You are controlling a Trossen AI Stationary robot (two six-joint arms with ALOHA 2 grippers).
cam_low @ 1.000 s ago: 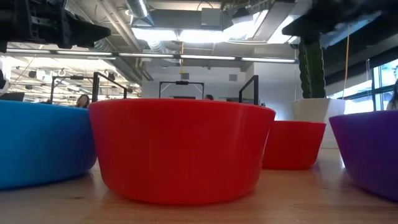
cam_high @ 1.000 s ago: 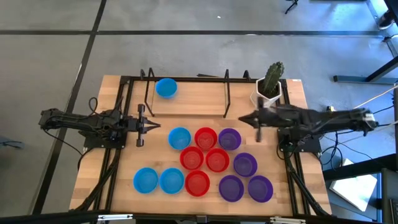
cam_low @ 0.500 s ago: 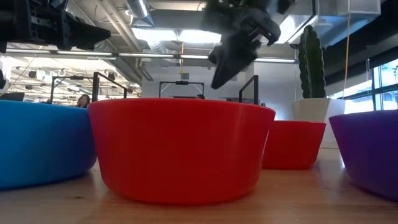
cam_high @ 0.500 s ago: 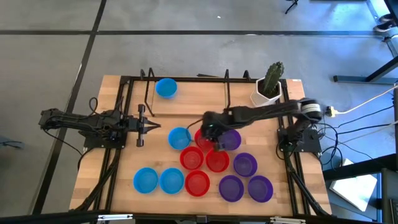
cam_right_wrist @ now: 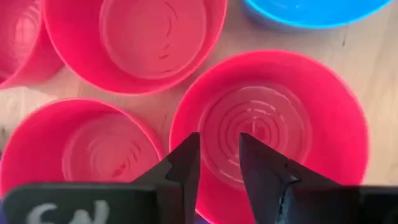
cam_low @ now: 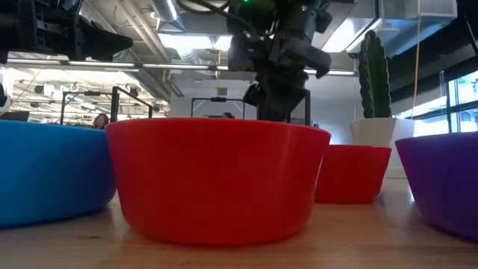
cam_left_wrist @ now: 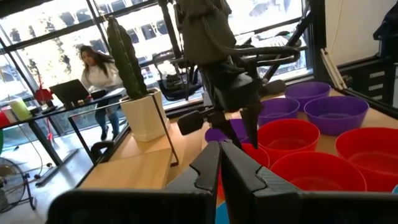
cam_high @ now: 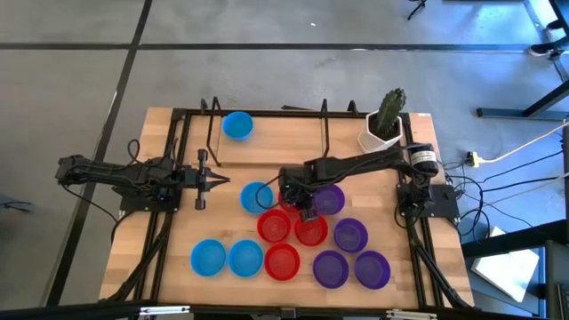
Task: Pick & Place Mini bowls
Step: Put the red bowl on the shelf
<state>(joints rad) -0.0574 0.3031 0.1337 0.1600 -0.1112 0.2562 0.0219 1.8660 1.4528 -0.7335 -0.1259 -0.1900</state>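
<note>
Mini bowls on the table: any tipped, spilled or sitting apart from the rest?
None tipped or spilled. One blue mini bowl sits alone by the table's far edge, apart from the eleven clustered in the middle, where the right tool hangs over a red mini bowl.

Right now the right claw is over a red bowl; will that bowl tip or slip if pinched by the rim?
Red bowl looks like thin plastic with upright walls, so probably light and stiff enough for a rim pinch. Its glossy wall may slip. Right claw is open above it; crowding red neighbours could get nudged.
</note>
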